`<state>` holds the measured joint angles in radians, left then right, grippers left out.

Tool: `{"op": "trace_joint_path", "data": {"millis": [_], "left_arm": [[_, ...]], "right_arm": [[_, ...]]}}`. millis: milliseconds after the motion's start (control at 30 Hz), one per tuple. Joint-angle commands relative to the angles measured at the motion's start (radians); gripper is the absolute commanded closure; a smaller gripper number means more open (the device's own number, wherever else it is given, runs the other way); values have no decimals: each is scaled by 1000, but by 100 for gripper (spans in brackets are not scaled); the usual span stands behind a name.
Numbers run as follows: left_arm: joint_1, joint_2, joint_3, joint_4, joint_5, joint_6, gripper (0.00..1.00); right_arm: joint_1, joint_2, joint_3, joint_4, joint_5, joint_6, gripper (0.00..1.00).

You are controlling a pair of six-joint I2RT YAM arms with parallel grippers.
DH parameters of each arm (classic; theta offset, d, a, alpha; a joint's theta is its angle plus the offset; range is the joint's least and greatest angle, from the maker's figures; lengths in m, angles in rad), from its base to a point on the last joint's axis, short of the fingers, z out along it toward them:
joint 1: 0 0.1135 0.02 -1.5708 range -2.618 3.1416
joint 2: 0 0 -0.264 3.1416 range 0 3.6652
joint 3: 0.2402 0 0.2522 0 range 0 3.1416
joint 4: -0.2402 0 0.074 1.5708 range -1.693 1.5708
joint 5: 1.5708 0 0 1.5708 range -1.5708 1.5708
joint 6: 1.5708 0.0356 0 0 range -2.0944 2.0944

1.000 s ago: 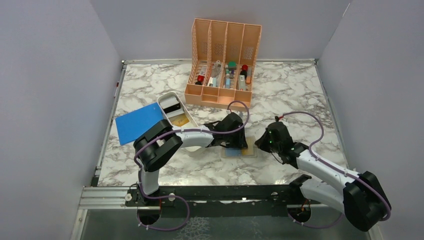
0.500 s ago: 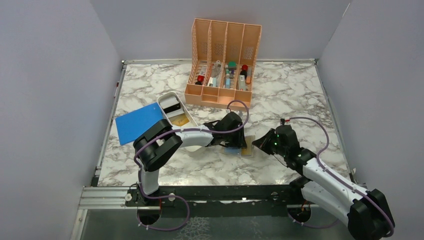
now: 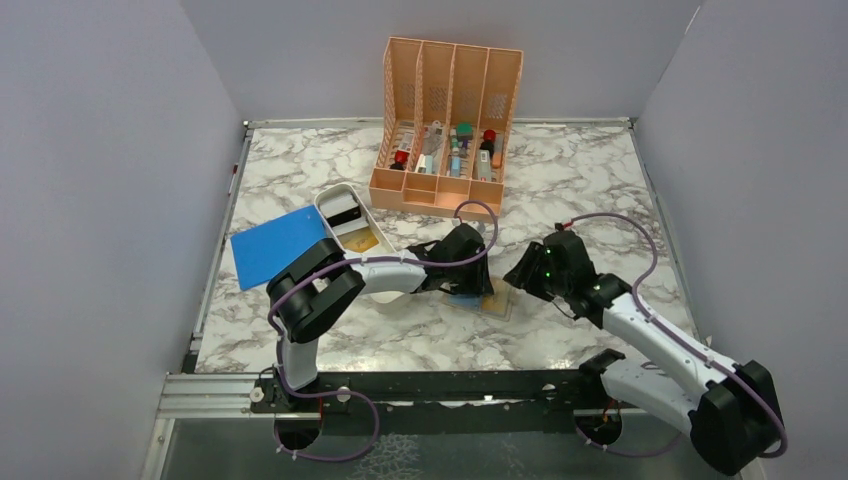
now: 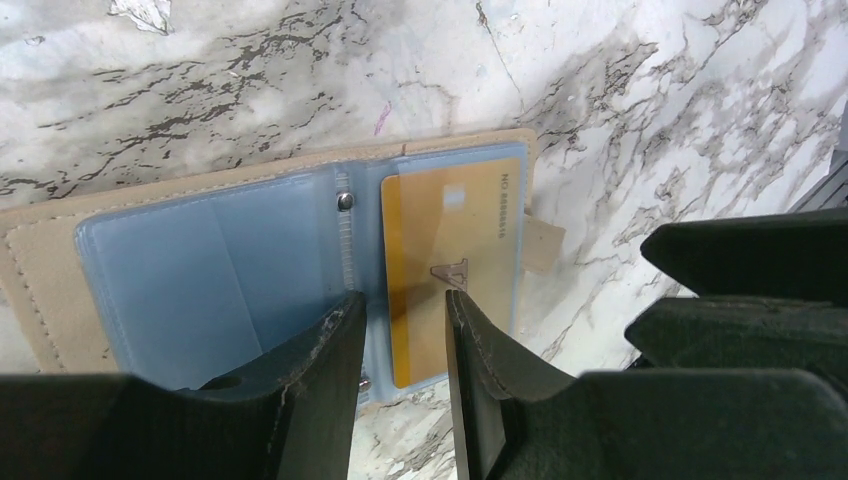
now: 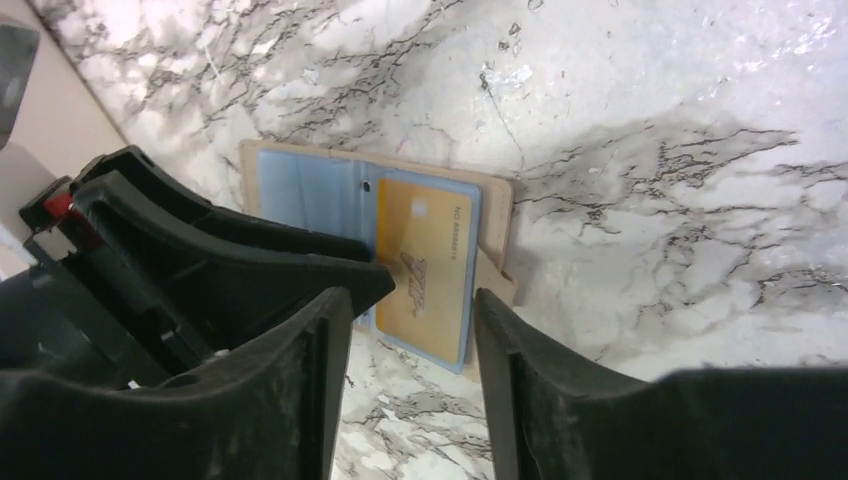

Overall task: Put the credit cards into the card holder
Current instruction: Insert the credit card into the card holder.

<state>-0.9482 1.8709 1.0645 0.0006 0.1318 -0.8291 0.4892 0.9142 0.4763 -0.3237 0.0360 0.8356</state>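
Marbled table (image 3: pixel 580 190) is carrying the card holder (image 4: pixel 200 250), lying open with a gold credit card (image 4: pixel 450 240) sitting in one clear sleeve. We are holding our left end effector (image 4: pixel 402 305) slightly parted over it, perhaps touching; our right end effector (image 5: pixel 412 300) is hovering nearby, fingers apart, empty.

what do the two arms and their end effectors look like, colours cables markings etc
Both the left arm and right arm have white links between bulky black joint housings, each trailed by a looping purple cable. Small green lights glow on the right wrist. The left end effector and right end effector carry two matte black wedge-shaped fingers.
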Motion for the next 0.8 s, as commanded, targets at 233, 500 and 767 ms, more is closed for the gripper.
{"op": "trace_joint_path", "data": {"millis": [233,500,767], "left_arm": [[3,-53,12,22,33,-21,61],[36,-158,56,-52,-10,39,61],[120,-227,49,-155,-21,126,61]], "right_arm": [[3,137,70,-181,23,51,41],[3,198,51,-80,17,19,55],[3,198,64,-26,-114,-95,55]]}}
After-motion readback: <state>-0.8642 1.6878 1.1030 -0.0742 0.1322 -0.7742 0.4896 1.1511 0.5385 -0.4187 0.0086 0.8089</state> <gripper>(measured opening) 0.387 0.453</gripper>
